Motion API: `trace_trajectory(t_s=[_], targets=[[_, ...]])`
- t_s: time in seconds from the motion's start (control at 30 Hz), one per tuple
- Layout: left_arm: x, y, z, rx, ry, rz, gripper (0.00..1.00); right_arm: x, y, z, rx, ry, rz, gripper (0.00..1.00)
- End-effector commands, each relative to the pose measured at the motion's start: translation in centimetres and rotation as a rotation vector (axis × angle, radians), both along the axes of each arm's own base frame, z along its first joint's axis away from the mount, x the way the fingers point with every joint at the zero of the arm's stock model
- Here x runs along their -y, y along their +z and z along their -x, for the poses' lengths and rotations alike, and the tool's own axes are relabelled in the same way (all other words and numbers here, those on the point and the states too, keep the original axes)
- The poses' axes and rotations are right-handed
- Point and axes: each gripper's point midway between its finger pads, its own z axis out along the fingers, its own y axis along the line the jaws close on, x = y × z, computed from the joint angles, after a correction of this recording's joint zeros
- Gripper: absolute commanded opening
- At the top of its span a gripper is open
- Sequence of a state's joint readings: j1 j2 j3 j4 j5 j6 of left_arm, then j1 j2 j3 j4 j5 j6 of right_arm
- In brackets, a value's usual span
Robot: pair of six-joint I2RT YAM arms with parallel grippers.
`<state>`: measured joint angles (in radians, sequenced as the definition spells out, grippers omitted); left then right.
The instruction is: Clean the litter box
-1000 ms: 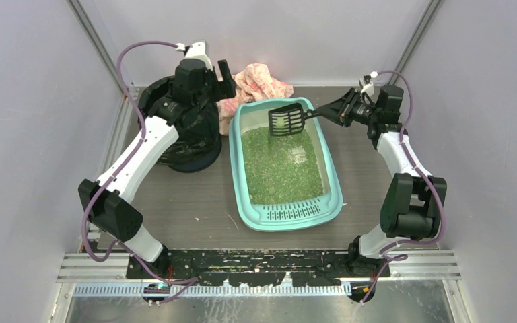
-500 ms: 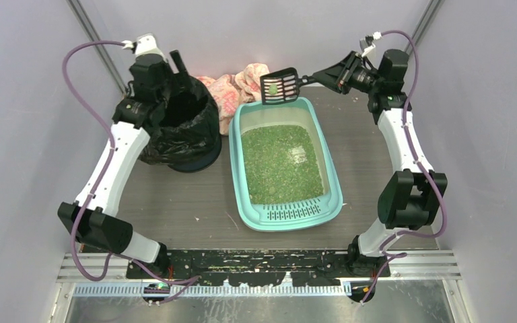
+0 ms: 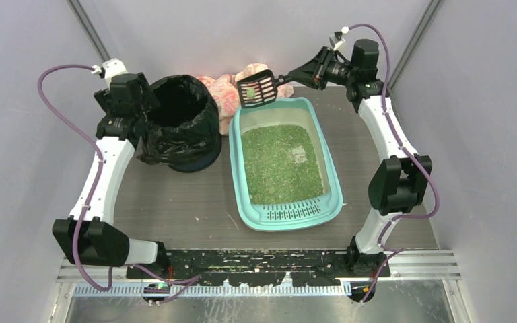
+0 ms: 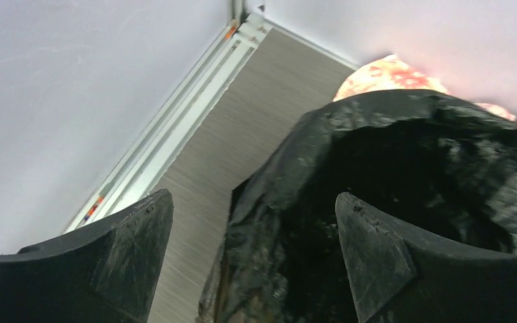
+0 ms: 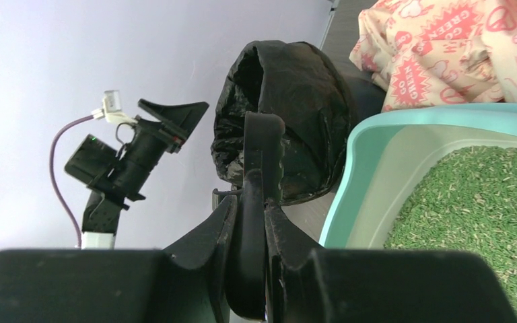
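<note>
Mint-teal plastic and green granules filled the middle of the counter, where the litter box (image 3: 289, 215) lay with its slotted lip toward the near edge and its litter (image 3: 281, 161) spread fairly evenly. We saw the right gripper (image 3: 291, 78) clamped tight on the handle of a black slotted scoop (image 3: 256, 89), which hung above the far end of the tray, near the far edge. A small pale-green lump appeared to sit on the scoop's blade, though we could not make it out clearly. The round bin (image 3: 205, 121), lined with a black bag, stood toward the far-left corner, and a pink printed cloth (image 3: 225, 91) lay crumpled against the far edge between bin and tray. The left gripper (image 4: 252, 259) hovered at the bin's left side with its fingers spread wide and holding nothing; we could not tell whether it touched the bag.

We judged the step in hand to be the carry from tray to bin, with the sifting of this scoopful done. The next move, as we read it, called for a level sweep leftward over the cloth until the blade sat above the bin's open mouth, then a tip of the wrist to drop the load, clear of the left arm.
</note>
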<state>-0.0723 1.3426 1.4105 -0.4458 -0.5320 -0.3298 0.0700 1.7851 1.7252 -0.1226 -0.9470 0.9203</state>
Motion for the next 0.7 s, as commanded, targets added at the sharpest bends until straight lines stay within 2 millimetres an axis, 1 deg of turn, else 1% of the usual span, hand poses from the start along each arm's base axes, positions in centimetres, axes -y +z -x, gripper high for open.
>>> trace_trajectory(t_s=[0.0,0.1,0.2,0.37,0.43,0.57,0.67], targets=[[-1.3,-0.8,-1.2,0.025,0.027,0.064,0.9,-0.6,3.7,0.7,0.089,0.026,-0.018,0.01],[-0.6,-2.1,-2.4,-0.008,-0.006,0.117,0.9,-0.8,3.8,0.7,0.087,0.035,-0.022,0.01],[0.3,-2.8,-3.4,-0.021,-0.052,0.138,0.9,-0.8,3.9,0.7,0.088,0.039,-0.023,0.01],[2.5,-4.6,-4.3,-0.081,-0.145,0.219,0.89,-0.8,4.1,0.7,0.09,0.038,-0.025,0.01],[3.4,-5.0,-4.1,-0.09,-0.17,0.262,0.87,-0.9,4.3,0.5,0.094,0.032,-0.029,0.01],[4.9,-5.2,-3.1,-0.095,-0.219,0.309,0.84,-1.2,4.9,0.5,0.127,0.022,-0.012,0.01],[6.1,-5.6,-2.2,-0.125,-0.248,0.341,0.83,-2.0,5.2,0.4,0.13,0.03,-0.012,0.01]])
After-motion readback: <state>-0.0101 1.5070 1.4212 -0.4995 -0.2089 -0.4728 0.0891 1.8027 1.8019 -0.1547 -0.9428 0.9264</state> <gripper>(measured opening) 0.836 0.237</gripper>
